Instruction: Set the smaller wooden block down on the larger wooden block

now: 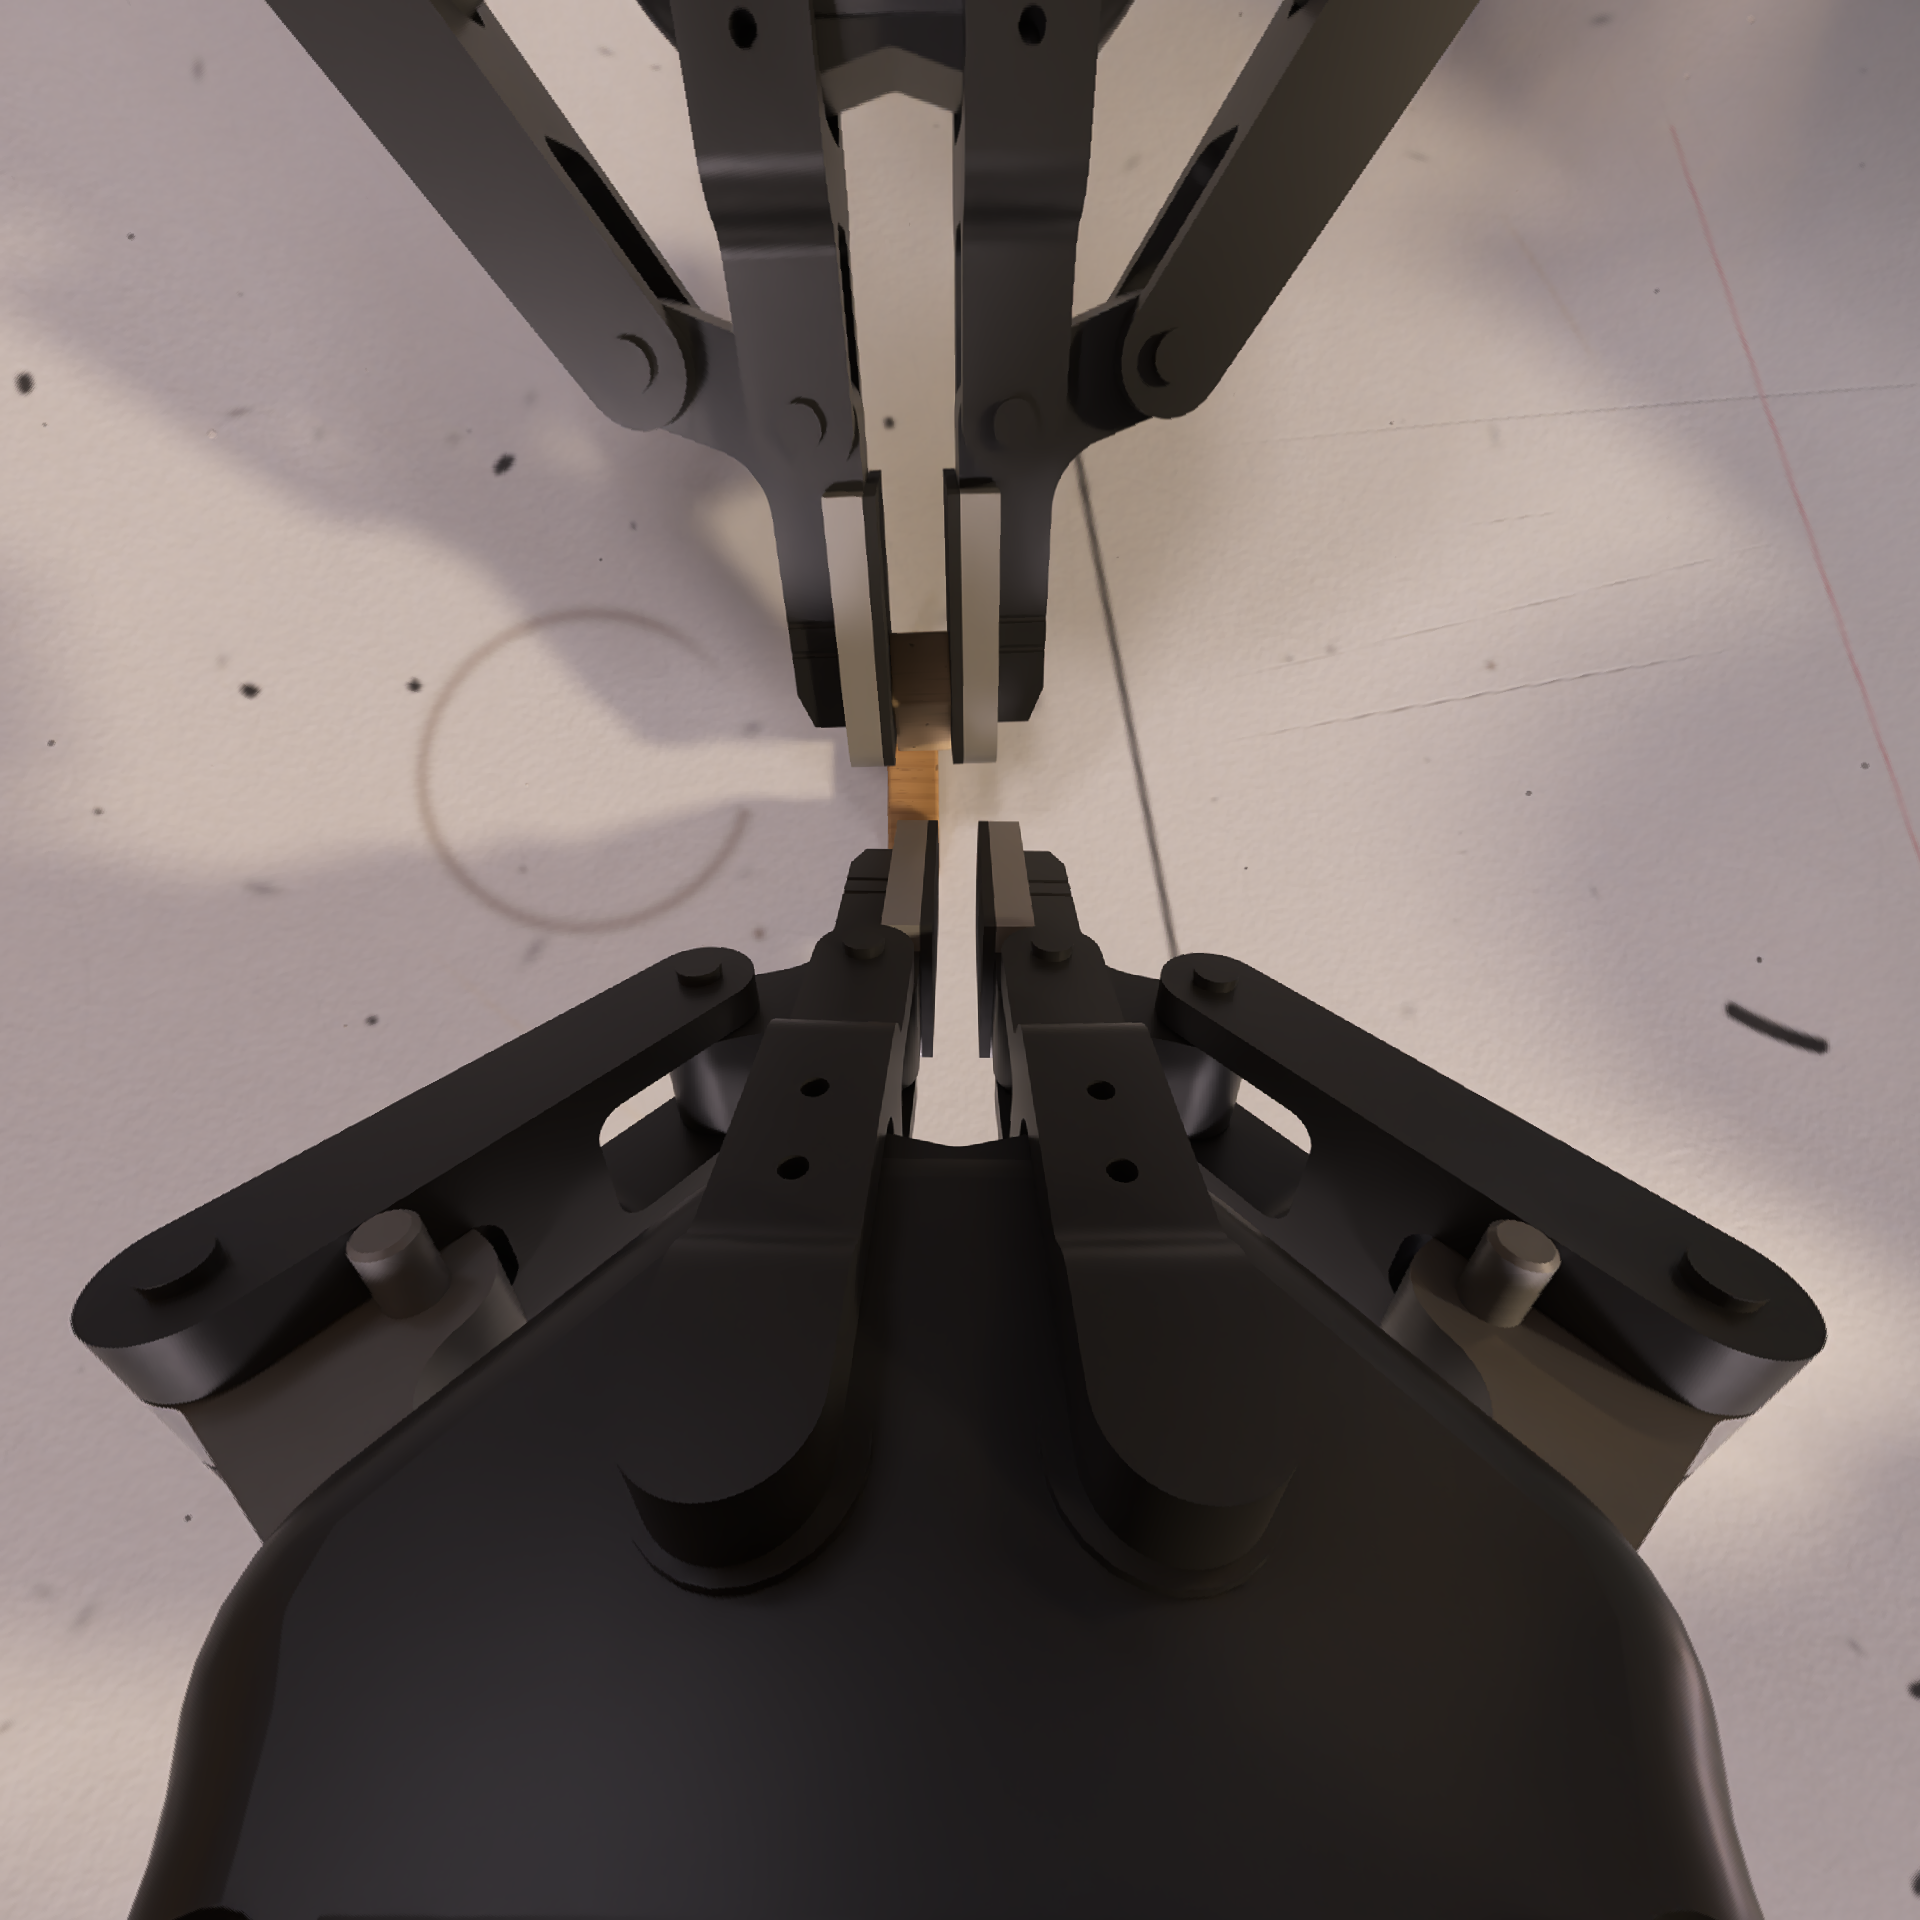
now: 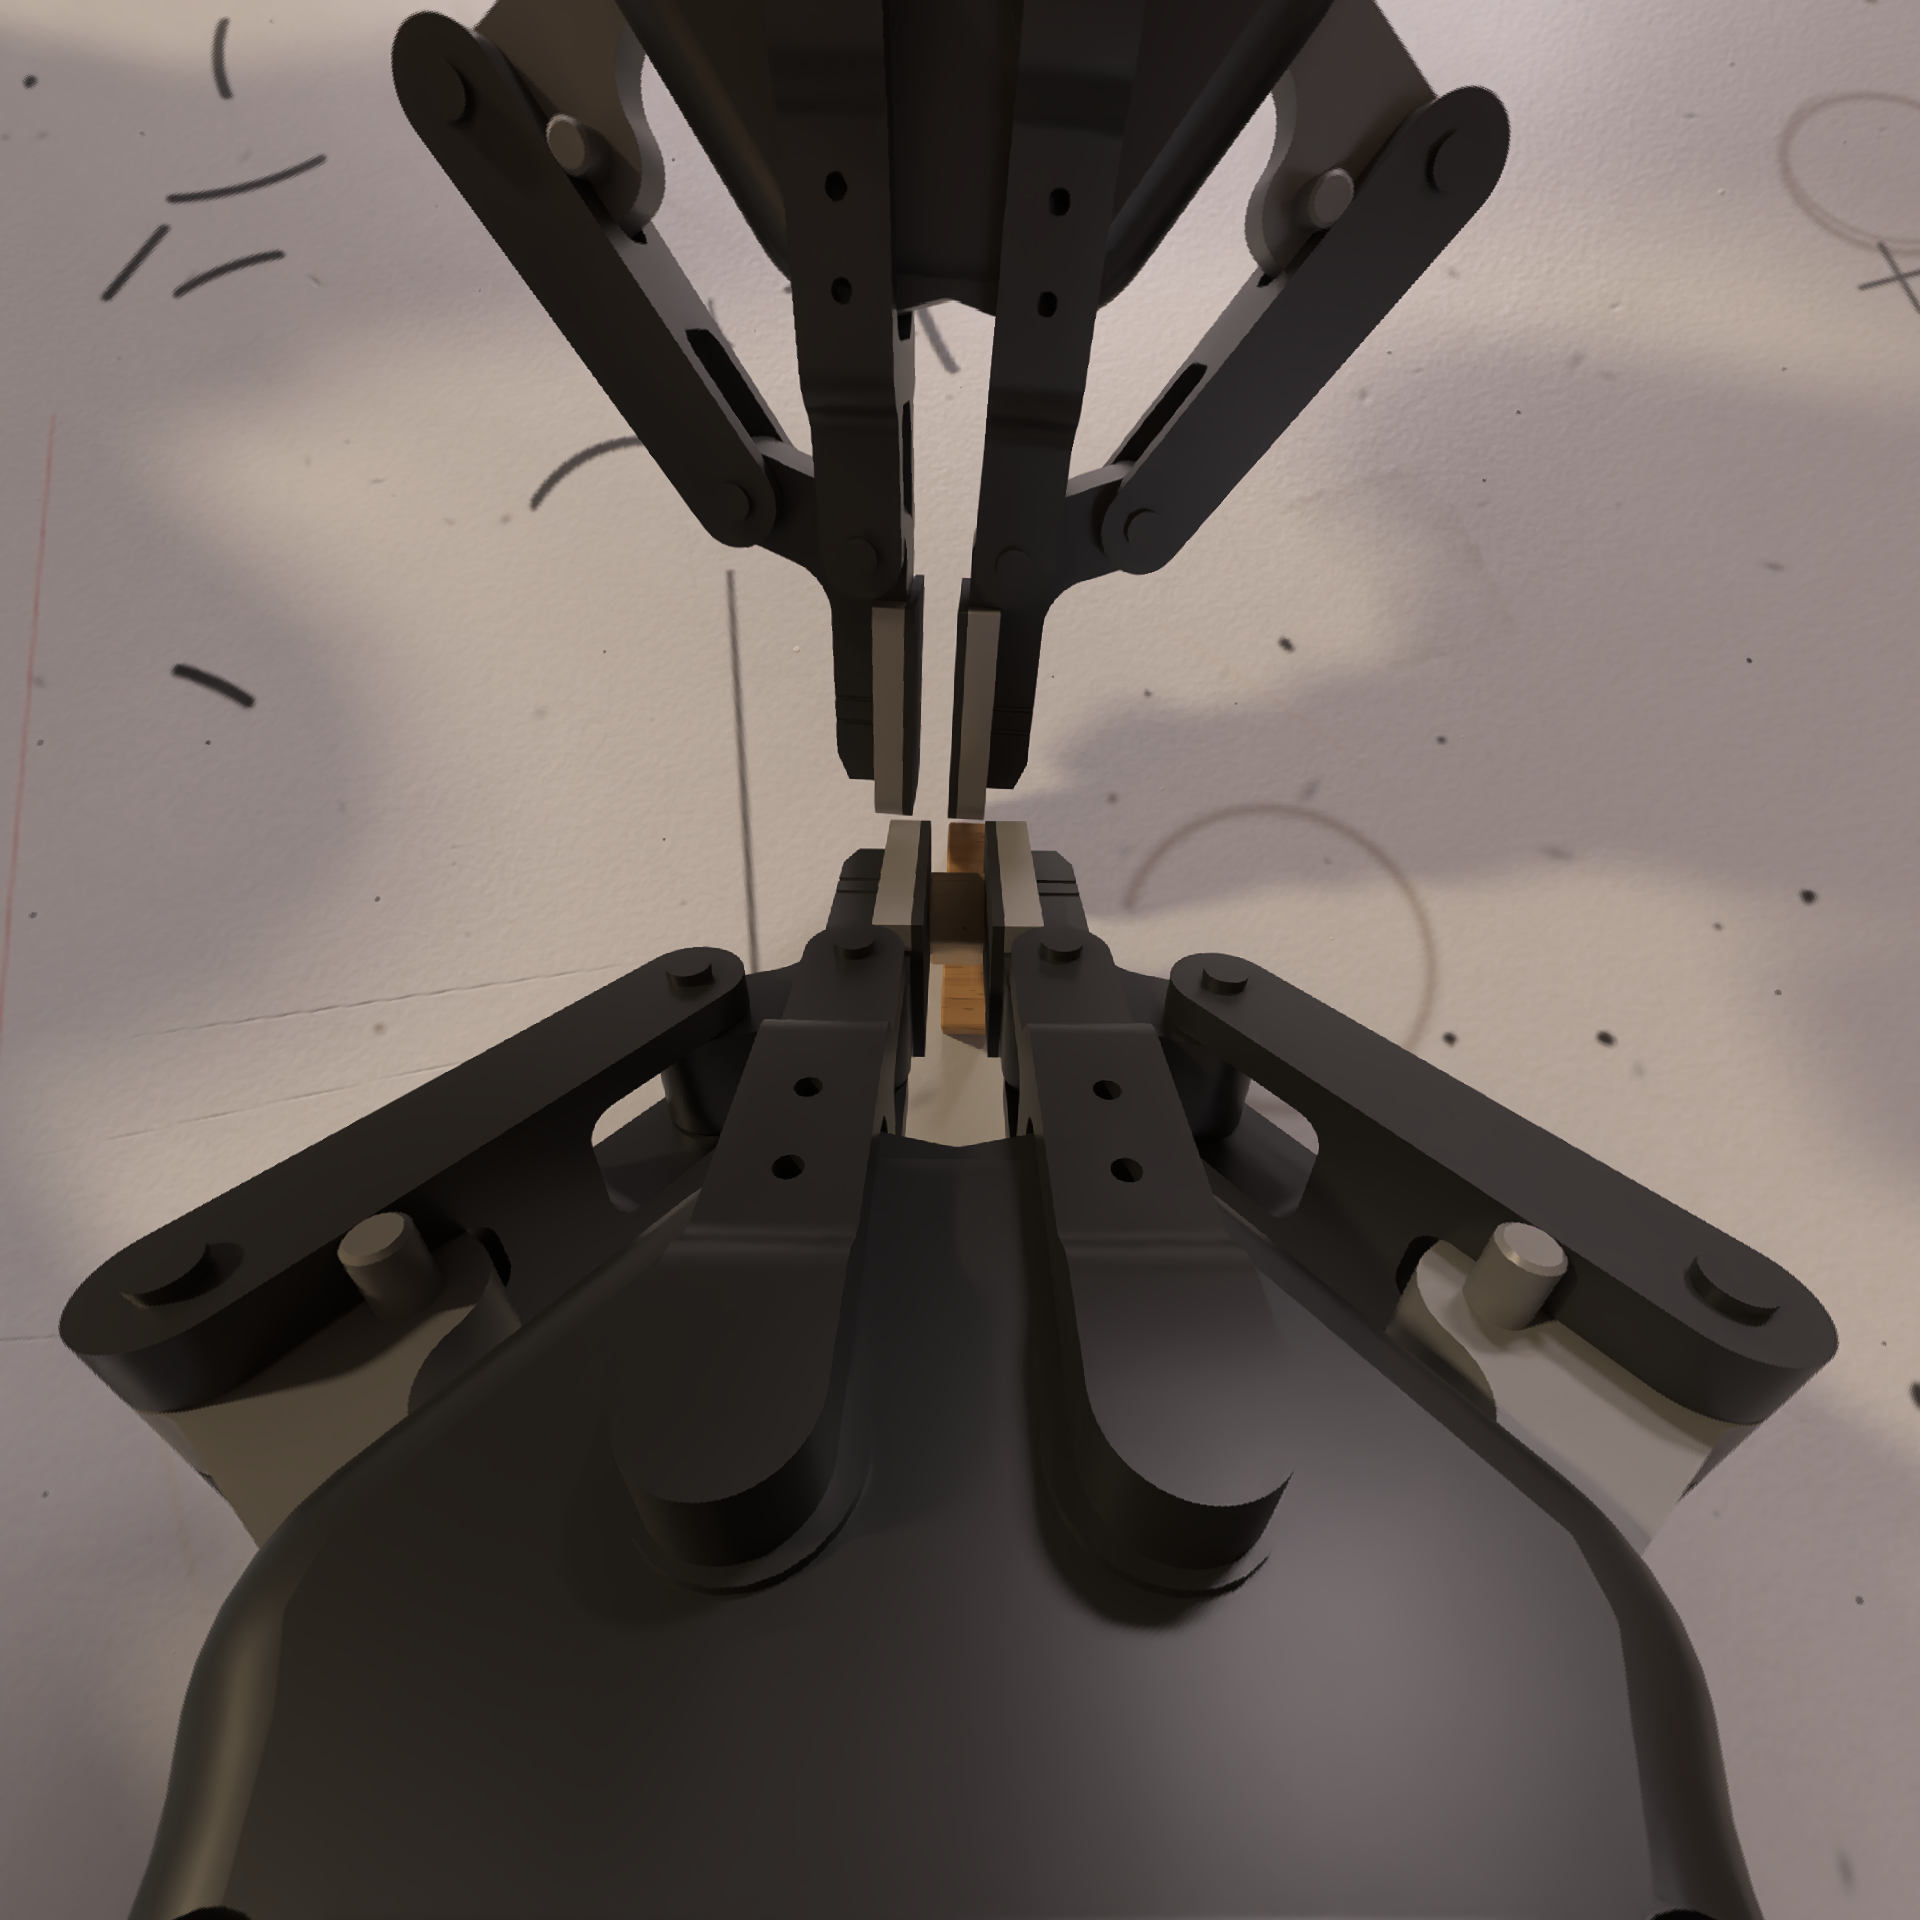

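My right gripper (image 2: 958, 831) is shut on the smaller wooden block (image 2: 954, 902), a dark shaded piece between its pads. The larger wooden block (image 2: 961, 1003), orange-tan, lies directly beneath and shows past both ends of the small one. I cannot tell whether the two blocks touch. In the left wrist view the right gripper (image 1: 923, 753) comes in from the top with the smaller block (image 1: 920, 686) in its pads and the larger block (image 1: 914, 805) just below. My left gripper (image 1: 958, 831) faces it tip to tip, jaws nearly together with nothing between them; it also shows in the right wrist view (image 2: 932, 805).
The white table (image 1: 1455, 727) carries dark specks, a drawn circle (image 1: 582, 769), a thin dark line (image 1: 1132, 727) and a faint red line (image 1: 1787, 468). Gripper shadows fall across it. Both grippers crowd the space around the blocks.
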Tool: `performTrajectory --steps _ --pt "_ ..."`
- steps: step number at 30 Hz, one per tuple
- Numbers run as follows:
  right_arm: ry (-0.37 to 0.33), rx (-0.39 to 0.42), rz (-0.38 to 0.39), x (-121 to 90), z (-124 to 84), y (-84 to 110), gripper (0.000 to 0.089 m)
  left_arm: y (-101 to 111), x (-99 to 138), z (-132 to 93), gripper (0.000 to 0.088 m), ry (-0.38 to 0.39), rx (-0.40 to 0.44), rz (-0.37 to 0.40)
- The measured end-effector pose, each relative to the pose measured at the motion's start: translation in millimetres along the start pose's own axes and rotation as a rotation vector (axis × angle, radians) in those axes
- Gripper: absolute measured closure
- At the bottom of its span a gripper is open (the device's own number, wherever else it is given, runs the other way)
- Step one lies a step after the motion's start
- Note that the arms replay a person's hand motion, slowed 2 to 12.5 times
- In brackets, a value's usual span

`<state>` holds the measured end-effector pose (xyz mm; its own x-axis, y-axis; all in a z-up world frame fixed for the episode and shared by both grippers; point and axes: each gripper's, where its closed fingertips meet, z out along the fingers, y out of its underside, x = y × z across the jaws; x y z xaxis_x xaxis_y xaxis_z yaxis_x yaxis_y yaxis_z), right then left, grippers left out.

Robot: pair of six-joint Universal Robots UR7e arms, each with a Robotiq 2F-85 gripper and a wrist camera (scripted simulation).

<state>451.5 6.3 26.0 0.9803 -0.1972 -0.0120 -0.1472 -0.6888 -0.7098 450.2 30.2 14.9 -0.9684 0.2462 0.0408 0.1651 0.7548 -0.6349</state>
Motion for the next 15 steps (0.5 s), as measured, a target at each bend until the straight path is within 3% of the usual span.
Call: performTrajectory --steps 15 --pt "0.002 0.000 0.000 -0.2 1.7 -1.4 0.0804 -1.2 -1.6 -1.1 0.0816 -0.004 0.021 -0.011"
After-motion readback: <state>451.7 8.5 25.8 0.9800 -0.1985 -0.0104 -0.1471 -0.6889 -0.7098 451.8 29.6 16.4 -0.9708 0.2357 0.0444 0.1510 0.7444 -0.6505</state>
